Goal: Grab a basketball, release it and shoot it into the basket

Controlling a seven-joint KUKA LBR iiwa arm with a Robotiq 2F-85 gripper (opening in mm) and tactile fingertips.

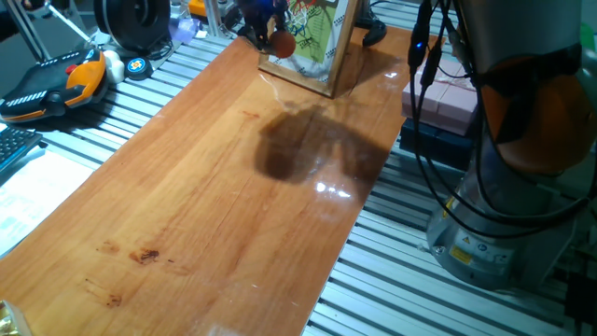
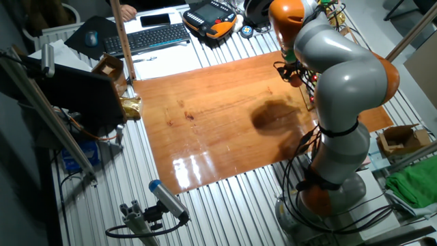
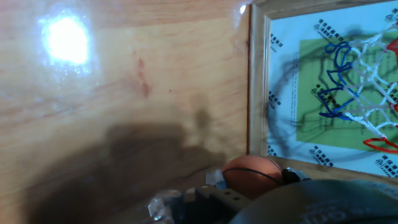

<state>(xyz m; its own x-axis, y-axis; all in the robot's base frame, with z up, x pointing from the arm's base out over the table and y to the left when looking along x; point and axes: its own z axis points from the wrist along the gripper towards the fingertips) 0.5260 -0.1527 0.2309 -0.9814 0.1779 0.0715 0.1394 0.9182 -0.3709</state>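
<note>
The basketball [image 3: 250, 174] is a tiny orange ball with dark lines, low in the hand view between my gripper's [image 3: 252, 185] fingers. In one fixed view the ball [image 1: 283, 42] hangs under the dark gripper [image 1: 264, 23], right in front of the backboard [image 1: 312, 42]. The gripper looks shut on the ball and holds it above the table. The basket's white and blue net [image 3: 360, 81] and red rim [image 3: 380, 146] show on the wooden-framed, green-white backboard [image 3: 258, 81], just right of the ball. In the other fixed view the gripper and the ball show beside my arm.
The wooden tabletop [image 1: 233, 205] lies on a slatted metal bench. An orange-and-black gadget [image 1: 56, 84] lies at the far left, and a keyboard [image 2: 147, 37] at the back. A pink box [image 1: 446, 101] sits beside my base. A cardboard box [image 2: 399, 140] stands to the right.
</note>
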